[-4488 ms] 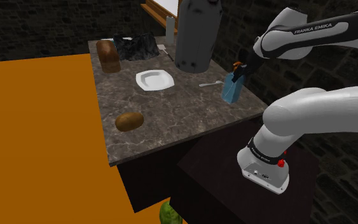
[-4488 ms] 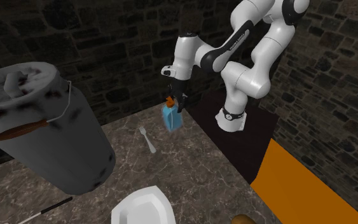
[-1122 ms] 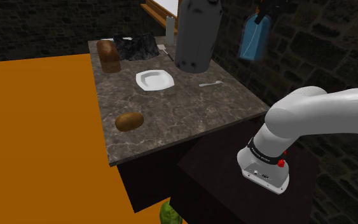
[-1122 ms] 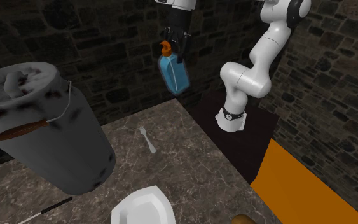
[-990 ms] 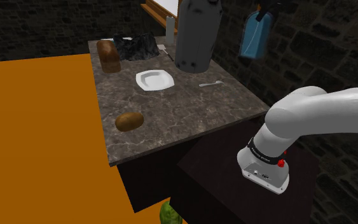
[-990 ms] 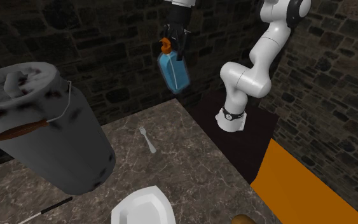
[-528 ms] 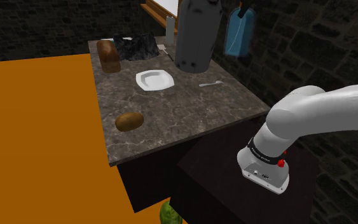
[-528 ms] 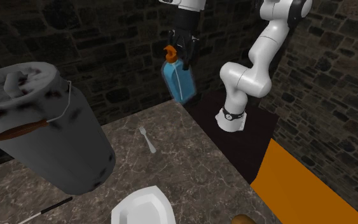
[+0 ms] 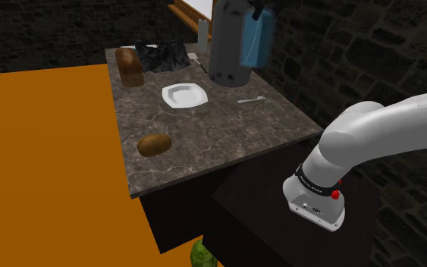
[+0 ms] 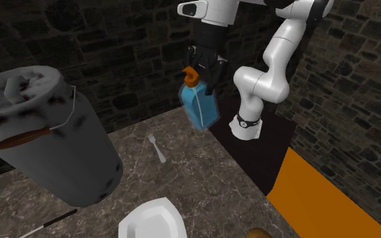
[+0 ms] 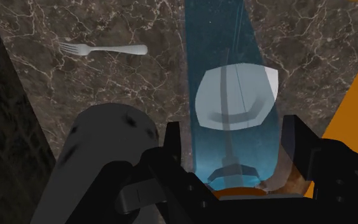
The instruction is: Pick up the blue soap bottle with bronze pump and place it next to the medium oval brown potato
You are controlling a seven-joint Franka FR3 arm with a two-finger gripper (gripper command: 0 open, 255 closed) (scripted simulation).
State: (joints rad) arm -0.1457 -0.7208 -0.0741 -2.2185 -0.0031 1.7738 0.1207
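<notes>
The blue soap bottle (image 9: 255, 38) hangs high in the air, clear of the surface (image 9: 219, 144). It is pinched at its neck, just below the orange-bronze pump (image 10: 191, 73), between the fingers of the pincer (image 10: 202, 73). In the second exterior view the bottle (image 10: 199, 107) tilts, its base swung towards the arm's base. Through its clear body in the wrist view (image 11: 225, 76) the white plate (image 11: 236, 95) shows far below, with the fork (image 11: 104, 48) off to one side.

A second ago the bottle hung off the shoulder view's right of the tall grey bucket (image 9: 234, 45), beyond the surface's edge. It has since travelled to that view's left and now overlaps the bucket, above the far part of the surface.

So the lift looks done and the carry is under way. The brown potato (image 9: 154, 144) lies well apart, on the near left part of the surface in the shoulder view, nearer than the plate (image 9: 183, 95). The remaining travel is probably towards that corner, then down beside the potato.
</notes>
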